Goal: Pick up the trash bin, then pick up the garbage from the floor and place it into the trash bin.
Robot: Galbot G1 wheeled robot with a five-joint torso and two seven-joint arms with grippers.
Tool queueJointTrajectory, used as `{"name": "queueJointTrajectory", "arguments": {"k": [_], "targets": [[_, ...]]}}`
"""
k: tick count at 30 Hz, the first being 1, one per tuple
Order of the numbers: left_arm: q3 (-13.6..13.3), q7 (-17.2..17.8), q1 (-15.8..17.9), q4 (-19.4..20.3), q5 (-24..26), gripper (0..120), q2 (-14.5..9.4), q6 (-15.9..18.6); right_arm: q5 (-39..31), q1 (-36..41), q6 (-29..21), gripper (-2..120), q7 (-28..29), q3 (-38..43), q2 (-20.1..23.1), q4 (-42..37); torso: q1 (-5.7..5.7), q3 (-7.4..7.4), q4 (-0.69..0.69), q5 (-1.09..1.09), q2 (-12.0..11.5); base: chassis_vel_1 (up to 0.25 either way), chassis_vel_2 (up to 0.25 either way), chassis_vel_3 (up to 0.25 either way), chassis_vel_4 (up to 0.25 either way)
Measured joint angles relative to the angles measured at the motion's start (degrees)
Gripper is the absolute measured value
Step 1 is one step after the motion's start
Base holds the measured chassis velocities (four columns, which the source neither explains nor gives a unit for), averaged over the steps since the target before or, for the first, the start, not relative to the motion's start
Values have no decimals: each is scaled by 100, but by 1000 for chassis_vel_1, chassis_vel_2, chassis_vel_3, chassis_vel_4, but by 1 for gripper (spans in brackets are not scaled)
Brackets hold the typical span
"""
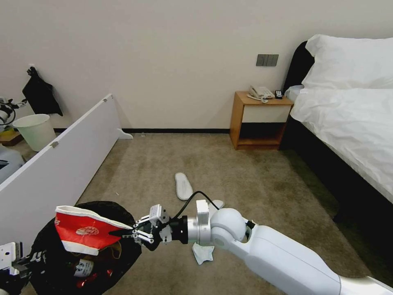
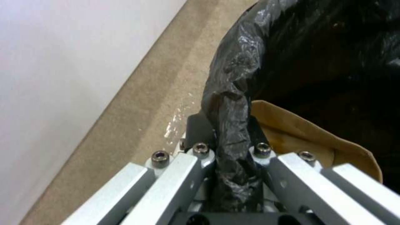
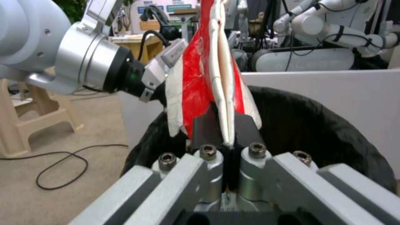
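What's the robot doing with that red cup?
It is tidying up. The right pincer pinches a flattened red cup over the bin. The left pincer grips the bin's black bag at the rim. A slipper and a tissue lie on the carpet.

Light: bright, even, soft indoor light
Shadows: faint on carpet [image 1: 254, 176]; deep inside bin [image 1: 49, 262]
Glare: sheen on black bag [image 2: 233, 78]
Blur: wrist views soft, near parts unsharp
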State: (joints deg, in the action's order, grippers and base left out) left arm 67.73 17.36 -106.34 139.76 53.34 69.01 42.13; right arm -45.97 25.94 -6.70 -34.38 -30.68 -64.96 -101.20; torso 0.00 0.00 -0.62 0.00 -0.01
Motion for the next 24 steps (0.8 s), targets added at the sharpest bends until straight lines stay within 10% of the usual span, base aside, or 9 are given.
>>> {"name": "queueJointTrajectory", "arguments": {"k": [24], "targets": [[-81,16,-31,29,71,3,-25,0,111,13,47,88,34,73,-96,92,0,0,-1,0,0,0,0,0,0]]}}
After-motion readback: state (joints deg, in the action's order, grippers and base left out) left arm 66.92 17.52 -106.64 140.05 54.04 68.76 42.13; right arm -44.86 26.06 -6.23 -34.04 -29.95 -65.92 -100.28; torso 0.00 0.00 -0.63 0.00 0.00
